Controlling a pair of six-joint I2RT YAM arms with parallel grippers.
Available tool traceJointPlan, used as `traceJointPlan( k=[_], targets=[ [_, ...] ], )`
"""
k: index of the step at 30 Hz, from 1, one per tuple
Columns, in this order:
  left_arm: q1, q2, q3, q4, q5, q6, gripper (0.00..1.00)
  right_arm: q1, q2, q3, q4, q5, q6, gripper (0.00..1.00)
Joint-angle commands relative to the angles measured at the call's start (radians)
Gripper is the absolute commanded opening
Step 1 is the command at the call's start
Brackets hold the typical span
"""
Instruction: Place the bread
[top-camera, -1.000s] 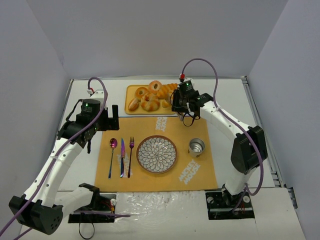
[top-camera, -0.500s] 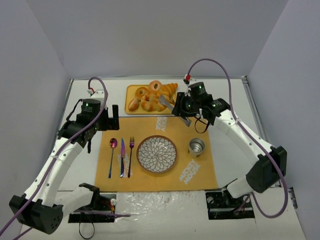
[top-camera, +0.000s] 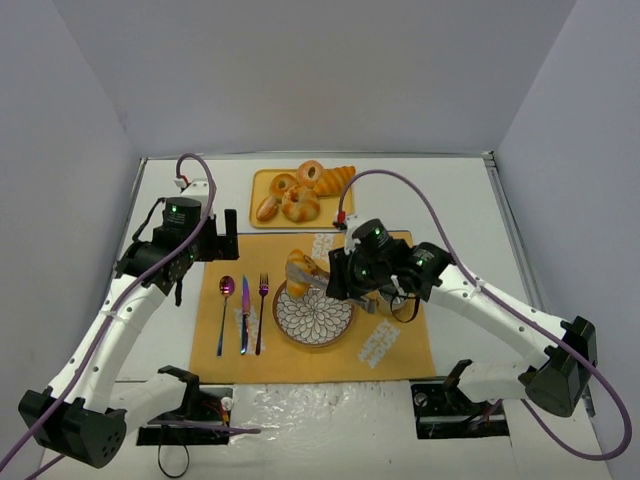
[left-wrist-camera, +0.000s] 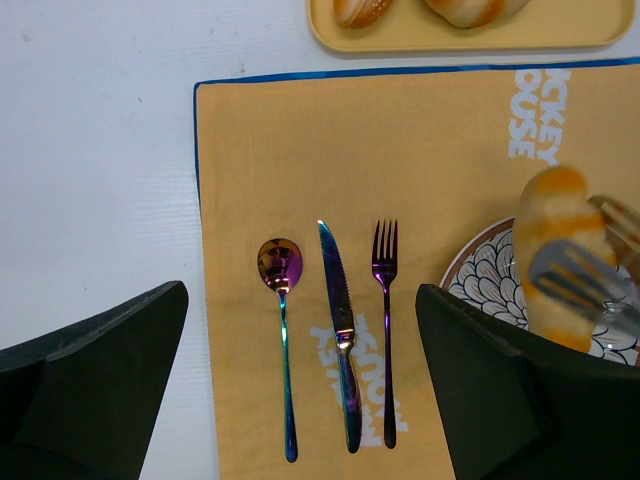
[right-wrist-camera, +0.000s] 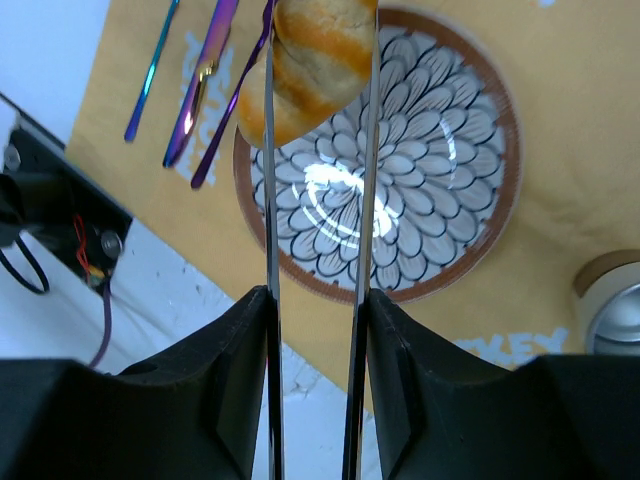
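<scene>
The bread (top-camera: 300, 270), a small golden ridged roll, hangs pinched between the tips of metal tongs (right-wrist-camera: 270, 200). It hovers over the far-left rim of the flower-patterned plate (top-camera: 322, 322). My right gripper (top-camera: 342, 280) is shut on the tongs' two arms, as the right wrist view (right-wrist-camera: 318, 300) shows, with the bread (right-wrist-camera: 320, 50) at the top of that view. My left gripper (top-camera: 228, 235) hangs open and empty above the placemat's left side; in its wrist view (left-wrist-camera: 302, 295) the cutlery lies below it and the bread (left-wrist-camera: 555, 250) appears at the right.
A yellow tray (top-camera: 260, 182) with several pastries stands behind the orange placemat (top-camera: 300, 360). A spoon (top-camera: 225, 310), a knife (top-camera: 244, 315) and a fork (top-camera: 262, 312) lie left of the plate. A metal cup (right-wrist-camera: 612, 310) stands right of the plate.
My right arm has swung from the tray toward me and to the left, carrying the bread in the tongs to above the plate. The left arm has not moved.
</scene>
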Motion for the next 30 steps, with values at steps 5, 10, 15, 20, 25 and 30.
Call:
traceJointPlan(
  k=[5, 10, 15, 20, 25, 30],
  targets=[
    [-0.005, -0.002, 0.018, 0.032, -0.004, -0.001, 0.96, 0.149, -0.049, -0.081, 0.03, 0.106, 0.076, 0.0],
    [-0.005, -0.003, 0.018, 0.031, -0.007, 0.0, 0.96, 0.182, -0.045, -0.107, 0.031, 0.131, 0.096, 0.02],
    [-0.004, -0.002, 0.018, 0.031, -0.007, 0.001, 0.96, 0.207, -0.02, -0.11, 0.032, 0.151, 0.099, 0.21],
    [-0.005, -0.002, 0.018, 0.031, -0.009, 0.001, 0.96, 0.223, -0.003, -0.101, 0.031, 0.165, 0.098, 0.39],
    [-0.004, -0.002, 0.018, 0.031, -0.009, 0.001, 0.96, 0.227, -0.003, -0.095, 0.03, 0.177, 0.097, 0.48],
    [-0.005, -0.002, 0.018, 0.031, -0.007, 0.001, 0.96, 0.227, 0.004, -0.092, 0.027, 0.18, 0.096, 0.53]
  ],
)
